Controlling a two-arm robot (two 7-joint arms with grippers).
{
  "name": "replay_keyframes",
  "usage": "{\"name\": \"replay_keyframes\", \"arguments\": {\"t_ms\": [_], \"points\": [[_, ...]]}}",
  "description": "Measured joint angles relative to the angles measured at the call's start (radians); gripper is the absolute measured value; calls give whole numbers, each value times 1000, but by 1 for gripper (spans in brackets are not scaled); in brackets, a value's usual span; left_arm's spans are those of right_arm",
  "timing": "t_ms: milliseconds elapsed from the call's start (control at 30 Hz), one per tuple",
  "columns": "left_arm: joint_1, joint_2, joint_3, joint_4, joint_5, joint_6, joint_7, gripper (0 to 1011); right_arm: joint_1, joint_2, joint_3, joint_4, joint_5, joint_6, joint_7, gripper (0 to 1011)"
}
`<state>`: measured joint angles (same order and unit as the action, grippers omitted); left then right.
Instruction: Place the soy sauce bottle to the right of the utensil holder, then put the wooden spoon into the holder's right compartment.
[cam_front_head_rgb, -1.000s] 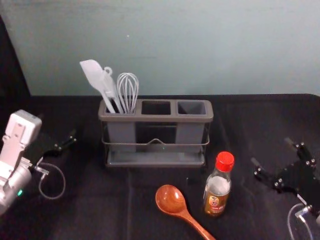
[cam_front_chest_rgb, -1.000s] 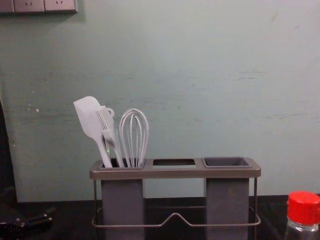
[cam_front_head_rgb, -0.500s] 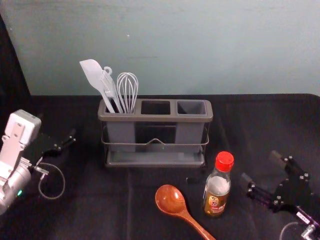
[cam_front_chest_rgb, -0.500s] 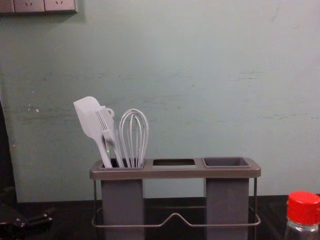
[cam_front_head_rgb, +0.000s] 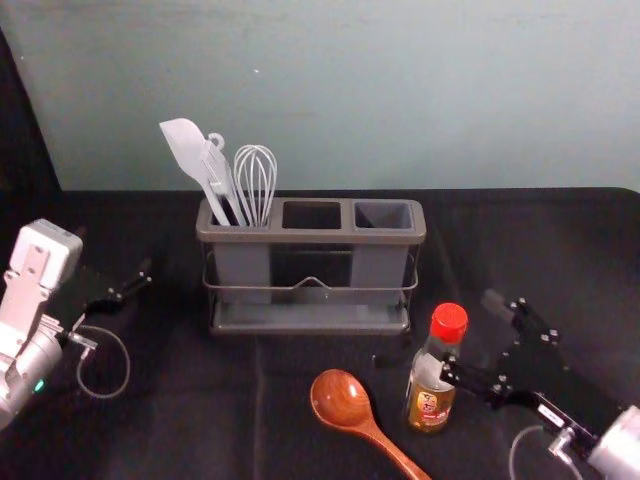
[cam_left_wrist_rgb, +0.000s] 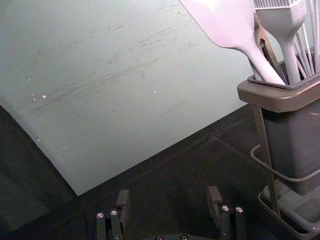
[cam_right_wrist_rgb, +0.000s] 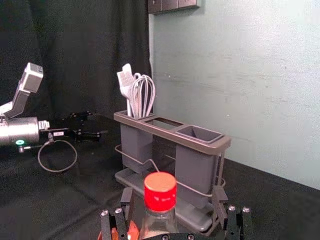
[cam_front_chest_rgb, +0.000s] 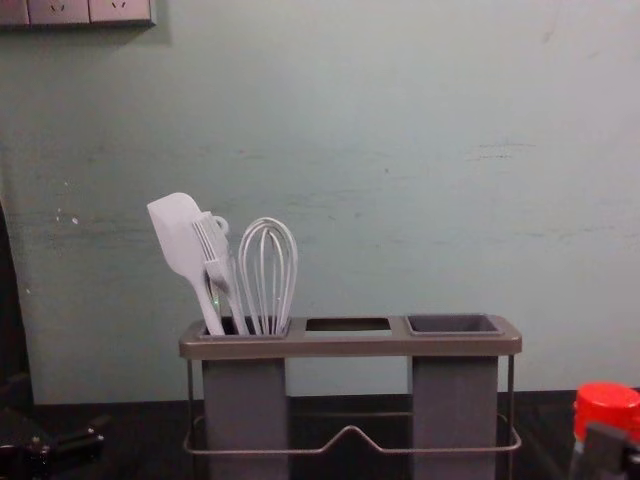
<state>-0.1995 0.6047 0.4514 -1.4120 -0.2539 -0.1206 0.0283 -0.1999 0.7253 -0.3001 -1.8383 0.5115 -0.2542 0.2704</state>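
Spread wide, the right gripper (cam_front_head_rgb: 471, 335) is at the bottle (cam_front_head_rgb: 429, 405), upright off the holder's (cam_front_head_rgb: 300, 238) near right corner, spoon (cam_front_head_rgb: 342, 400) just left; the left gripper (cam_front_head_rgb: 116, 262), also wide, has a gap beside the holder.

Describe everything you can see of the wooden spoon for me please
The spoon is glossy reddish-brown, apparently wood, with a rounded hollow bowl and a slim handle. It lies bowl up on the dark tabletop, touching nothing else visible, in front of the utensil holder and left of the soy sauce bottle. Its handle slants nearer and rightward.
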Motion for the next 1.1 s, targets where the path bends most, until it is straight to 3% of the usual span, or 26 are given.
{"name": "replay_keyframes", "arguments": {"t_ms": [300, 667, 1000, 1100], "points": [[0, 0, 0, 0, 0, 0, 0, 1011, 73, -57, -30, 37, -32, 48, 28, 1002], [0, 0, 0, 0, 0, 0, 0, 1012, 73, -89, -20, 43, -56, 56, 43, 994], [0, 0, 0, 0, 0, 0, 0, 1011, 61, -108, -2, 40, -71, 66, 54, 788], [0, 0, 0, 0, 0, 0, 0, 1011, 54, -112, 5, 35, -79, 69, 55, 681]]}}
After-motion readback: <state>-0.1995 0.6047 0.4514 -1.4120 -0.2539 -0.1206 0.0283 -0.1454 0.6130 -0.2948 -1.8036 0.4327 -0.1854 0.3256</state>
